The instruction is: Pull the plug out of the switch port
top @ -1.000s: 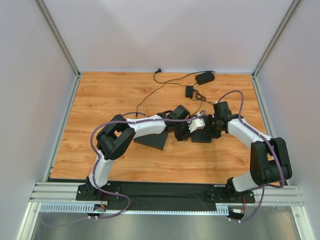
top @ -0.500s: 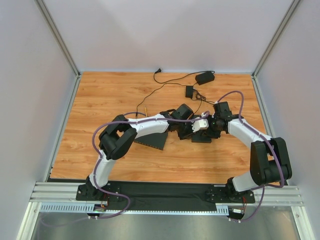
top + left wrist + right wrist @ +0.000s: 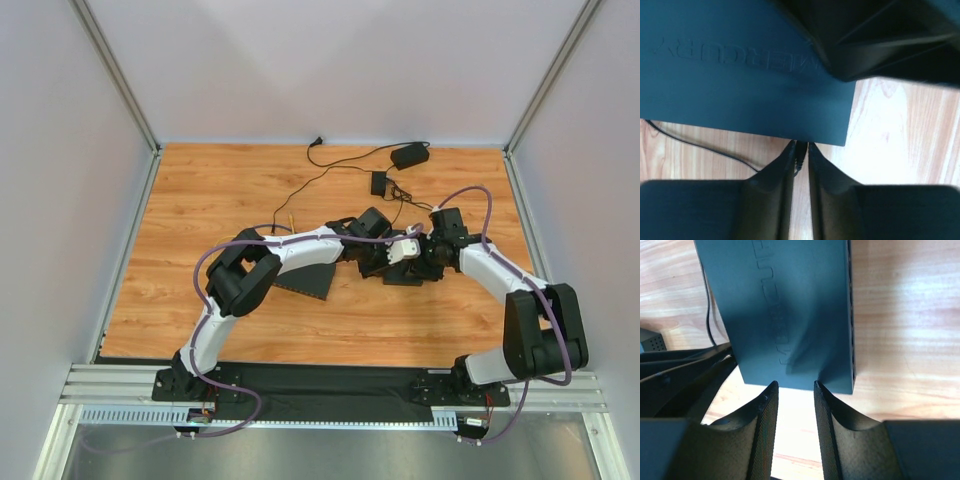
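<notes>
The switch (image 3: 405, 277) is a flat black oblong box on the wooden table; it fills the top of the left wrist view (image 3: 740, 65) and the right wrist view (image 3: 790, 315), with sockets along its right edge. My left gripper (image 3: 383, 262) (image 3: 800, 145) is shut on a small black plug (image 3: 801, 152) that sits at the switch's long edge; a thin black cable (image 3: 700, 145) trails left from it. My right gripper (image 3: 425, 262) (image 3: 794, 385) is open, its fingertips (image 3: 769, 390) at the switch's short end with nothing between them.
A squarer black slab (image 3: 305, 280) lies just left of the switch under my left arm. A black power adapter (image 3: 409, 155), a small black box (image 3: 379, 183) and thin cables (image 3: 340, 165) lie at the back. Grey walls enclose the table.
My left arm has reached further right and its gripper has closed in on the switch's edge. My right wrist has shifted slightly right. The switch has stayed in place.
</notes>
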